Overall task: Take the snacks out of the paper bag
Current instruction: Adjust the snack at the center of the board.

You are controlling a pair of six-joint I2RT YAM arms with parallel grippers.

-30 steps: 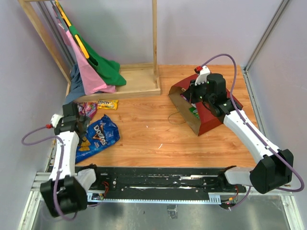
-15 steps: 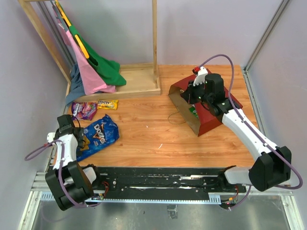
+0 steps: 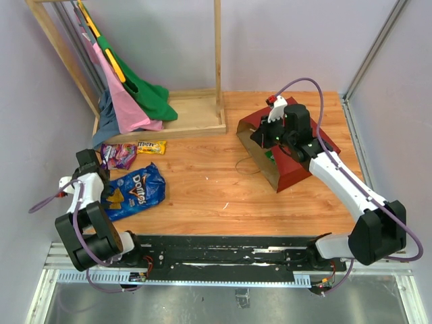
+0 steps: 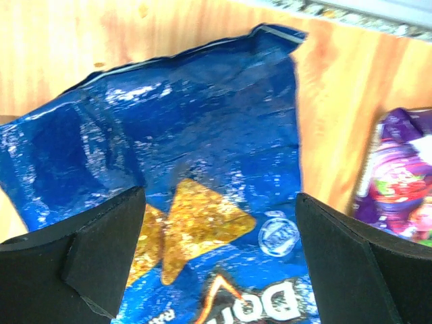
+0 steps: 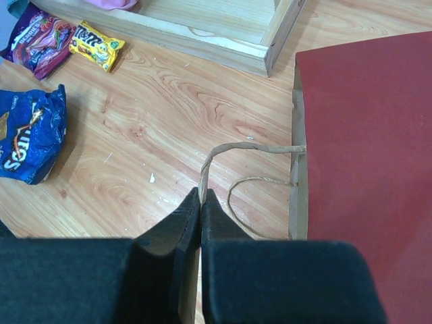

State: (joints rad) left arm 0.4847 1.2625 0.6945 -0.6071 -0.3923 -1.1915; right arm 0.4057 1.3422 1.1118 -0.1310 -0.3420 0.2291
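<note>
The dark red paper bag [image 3: 300,169] lies on its side at the right, its brown mouth facing left; it also shows in the right wrist view [image 5: 371,148]. A green packet [image 3: 273,157] shows inside the mouth. My right gripper [image 5: 201,196] [image 3: 262,137] is shut on the bag's upper string handle [image 5: 250,147]. The other handle [image 5: 246,202] lies on the table. The blue Doritos bag [image 3: 135,192] [image 4: 202,155], a purple pack [image 3: 120,155] [image 4: 398,175] and a yellow pack [image 3: 151,146] lie at the left. My left gripper [image 4: 219,223] [image 3: 94,172] is open and empty just above the Doritos bag.
A wooden clothes rack [image 3: 196,118] with pink and green garments [image 3: 131,101] stands at the back left. Walls close in on the left and the right. A black rail [image 3: 223,253] runs along the table's near edge.
My left arm has pulled back toward the near left edge, folding over its base. My right gripper has shifted slightly left and down with the handle.
</note>
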